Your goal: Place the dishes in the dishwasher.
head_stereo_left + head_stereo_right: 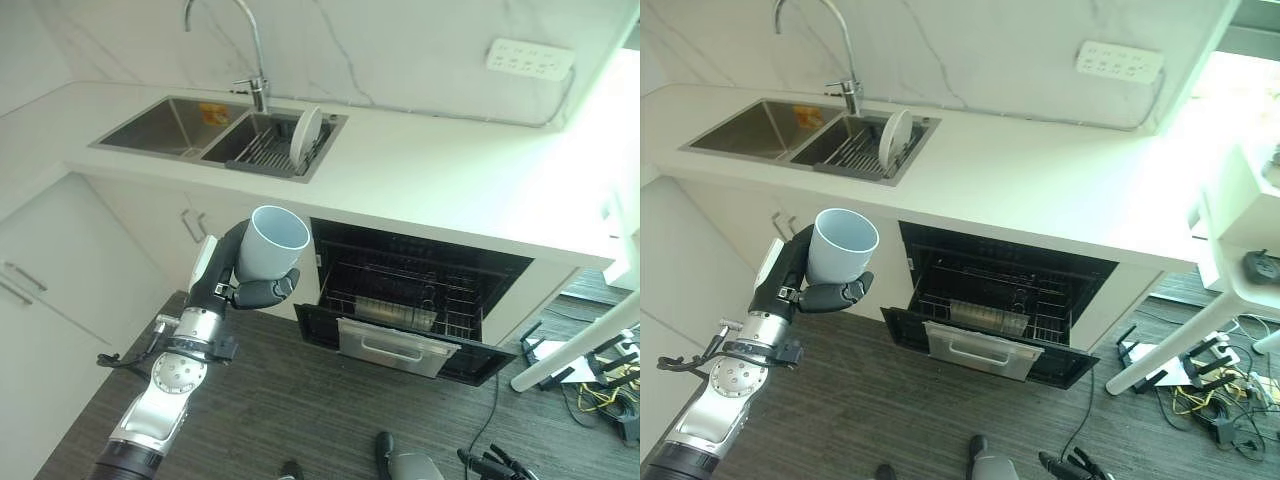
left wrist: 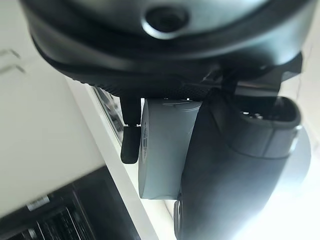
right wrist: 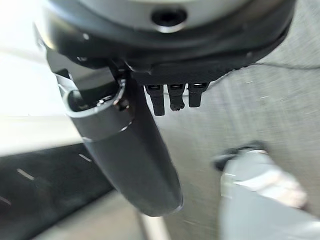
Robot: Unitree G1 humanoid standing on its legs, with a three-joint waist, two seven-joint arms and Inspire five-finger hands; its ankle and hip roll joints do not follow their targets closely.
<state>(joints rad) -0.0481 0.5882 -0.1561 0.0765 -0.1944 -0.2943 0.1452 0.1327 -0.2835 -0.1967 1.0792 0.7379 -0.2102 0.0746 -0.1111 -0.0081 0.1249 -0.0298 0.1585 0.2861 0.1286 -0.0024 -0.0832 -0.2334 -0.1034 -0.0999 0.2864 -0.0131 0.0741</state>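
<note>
A pale blue cup [image 1: 272, 245] stands upright in my left hand [image 1: 255, 292], fingers and thumb curled round its lower wall. In the left wrist view the cup [image 2: 165, 150] shows past the left hand's thumb [image 2: 240, 165]. Cup and hand hang in front of the white cabinets, left of the open dishwasher [image 1: 420, 262]. Its door [image 1: 395, 350] is folded down and a wire rack [image 1: 400, 295] sits inside. A white plate [image 1: 305, 135] stands on edge in the drying rack in the sink's right basin. My right hand [image 3: 130, 150] hangs over the floor, relaxed and holding nothing.
A double steel sink [image 1: 165, 125] with a tall faucet [image 1: 255, 60] is set in the white countertop [image 1: 440, 170]. White cabinet doors [image 1: 60, 260] line the left. A white table leg [image 1: 575, 350] and loose cables [image 1: 600, 395] lie on the dark floor at right.
</note>
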